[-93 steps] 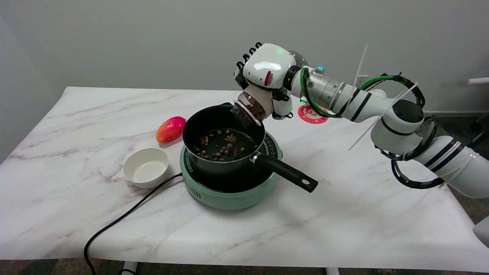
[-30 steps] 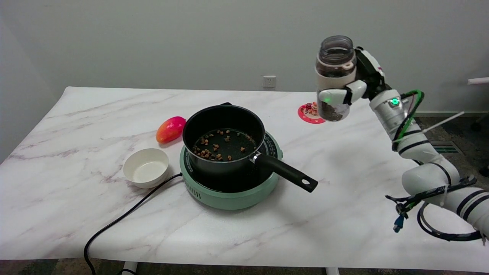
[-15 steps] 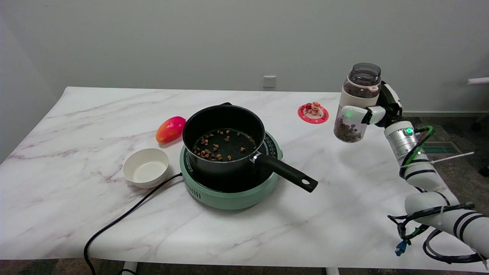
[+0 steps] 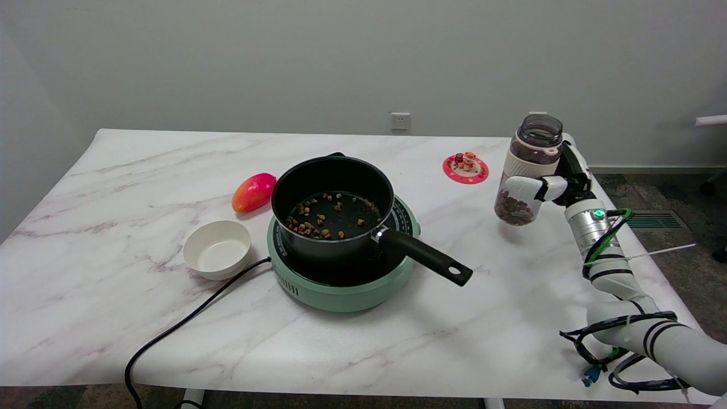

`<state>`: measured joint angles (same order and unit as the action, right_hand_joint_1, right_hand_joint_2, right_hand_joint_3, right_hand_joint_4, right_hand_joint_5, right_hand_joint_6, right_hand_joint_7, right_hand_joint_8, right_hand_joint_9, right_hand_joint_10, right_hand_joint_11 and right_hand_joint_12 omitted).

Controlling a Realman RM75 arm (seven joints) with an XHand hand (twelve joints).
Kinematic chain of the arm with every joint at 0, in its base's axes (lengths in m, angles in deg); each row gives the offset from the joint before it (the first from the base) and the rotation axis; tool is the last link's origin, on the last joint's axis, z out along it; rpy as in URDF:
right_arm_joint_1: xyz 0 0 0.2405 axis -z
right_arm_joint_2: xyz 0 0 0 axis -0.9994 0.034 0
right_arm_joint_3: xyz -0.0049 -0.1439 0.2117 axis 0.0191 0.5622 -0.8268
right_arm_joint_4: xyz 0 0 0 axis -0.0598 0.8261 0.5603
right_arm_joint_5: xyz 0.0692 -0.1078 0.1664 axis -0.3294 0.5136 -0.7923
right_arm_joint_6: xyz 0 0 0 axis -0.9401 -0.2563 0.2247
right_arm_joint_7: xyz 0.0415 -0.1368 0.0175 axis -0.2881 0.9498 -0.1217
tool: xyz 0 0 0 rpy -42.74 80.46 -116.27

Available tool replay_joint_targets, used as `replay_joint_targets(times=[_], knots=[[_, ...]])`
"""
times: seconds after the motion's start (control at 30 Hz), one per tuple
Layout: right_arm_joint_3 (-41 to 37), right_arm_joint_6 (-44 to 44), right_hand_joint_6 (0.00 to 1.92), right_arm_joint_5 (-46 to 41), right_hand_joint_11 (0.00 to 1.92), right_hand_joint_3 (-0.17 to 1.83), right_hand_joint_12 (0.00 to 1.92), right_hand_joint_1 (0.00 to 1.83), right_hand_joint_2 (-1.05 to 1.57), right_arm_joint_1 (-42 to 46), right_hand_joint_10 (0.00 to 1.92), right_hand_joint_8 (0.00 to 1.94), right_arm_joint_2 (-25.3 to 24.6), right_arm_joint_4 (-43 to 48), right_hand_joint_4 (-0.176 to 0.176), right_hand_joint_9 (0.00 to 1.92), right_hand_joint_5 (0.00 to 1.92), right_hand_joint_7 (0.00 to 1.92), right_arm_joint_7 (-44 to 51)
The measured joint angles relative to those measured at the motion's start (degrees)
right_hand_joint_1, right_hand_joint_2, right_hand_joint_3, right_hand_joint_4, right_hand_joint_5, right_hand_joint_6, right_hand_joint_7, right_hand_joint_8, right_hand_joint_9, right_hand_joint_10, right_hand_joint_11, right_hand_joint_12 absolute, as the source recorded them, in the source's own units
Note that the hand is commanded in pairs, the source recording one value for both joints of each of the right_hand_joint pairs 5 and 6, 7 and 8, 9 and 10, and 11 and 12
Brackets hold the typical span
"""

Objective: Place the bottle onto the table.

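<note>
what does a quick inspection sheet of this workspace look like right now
surface: white marble-look table, no spills seen
job's things: bottle upright, lidless, brown bits inside, at the table's right; contact with table unclear
clutter: black pot with brown bits on green cooker; white bowl; mango; red coaster
hands: right hand grips the bottle
cables: black cord from cooker runs off the near edge; loose loops on right arm
surroundings: grey wall, wall socket

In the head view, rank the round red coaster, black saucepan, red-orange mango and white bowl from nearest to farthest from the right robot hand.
Measured from the right robot hand:
1. Round red coaster, just to its left, farther back.
2. Black saucepan, mid-table on the green cooker.
3. Red-orange mango, left of the pan.
4. White bowl, farthest left, nearer the front edge.
</note>
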<state>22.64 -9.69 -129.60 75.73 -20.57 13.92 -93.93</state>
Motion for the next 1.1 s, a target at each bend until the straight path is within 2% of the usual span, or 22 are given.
replay_joint_targets(times=[0.5, 0.73, 1.1], knots=[[0.7, -2.1, 1.92, 1.5, 1.3, 0.64, 1.3, 1.46, 1.43, -8.5, 1.56, 1.92, -5.3, -8.3, 0.0, 1.56, 1.92, 1.92, 12.4], [1.2, -2.2, 1.92, 0.4, 1.3, 0.73, 1.3, 1.5, 1.37, -10.7, 1.54, 1.92, -7.4, -10.8, 0.0, 1.54, 1.92, 1.92, 15.1], [1.6, -2.5, 1.92, -1.9, 1.29, 0.76, 1.29, 1.5, 1.36, -11.5, 1.53, 1.92, -9.9, -12.9, 0.0, 1.53, 1.92, 1.92, 16.9]])
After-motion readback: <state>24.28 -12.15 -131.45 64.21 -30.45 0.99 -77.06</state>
